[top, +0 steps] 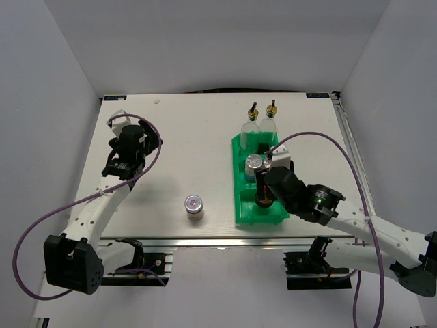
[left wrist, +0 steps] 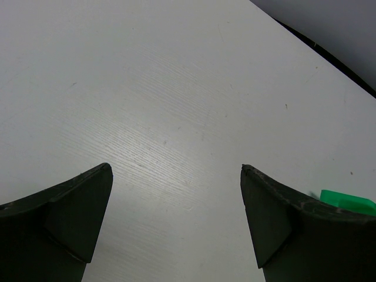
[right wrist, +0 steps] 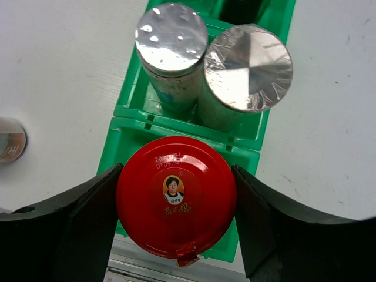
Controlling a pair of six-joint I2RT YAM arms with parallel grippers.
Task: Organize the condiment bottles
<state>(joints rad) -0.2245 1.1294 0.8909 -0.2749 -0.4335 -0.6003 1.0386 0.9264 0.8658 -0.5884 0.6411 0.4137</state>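
The dark red-capped jar (right wrist: 176,205) is over the near compartment of the green bin (right wrist: 126,144). My right gripper (right wrist: 176,202) is shut on its cap, with a finger touching each side. I cannot tell whether the jar rests on the bin floor. Two silver-lidded jars (right wrist: 171,38) (right wrist: 248,66) stand in the middle compartment. Two tall glass bottles with pourers (top: 250,126) (top: 270,123) stand in the far compartment. A third silver-lidded jar (top: 194,205) stands alone on the table, left of the bin. My left gripper (left wrist: 176,170) is open and empty over bare table at the far left.
The green bin (top: 240,188) lies right of centre and runs from near to far. Its corner shows in the left wrist view (left wrist: 346,201). A purple cable loops by each arm. The table's near edge has a metal rail (top: 205,240) just below the bin.
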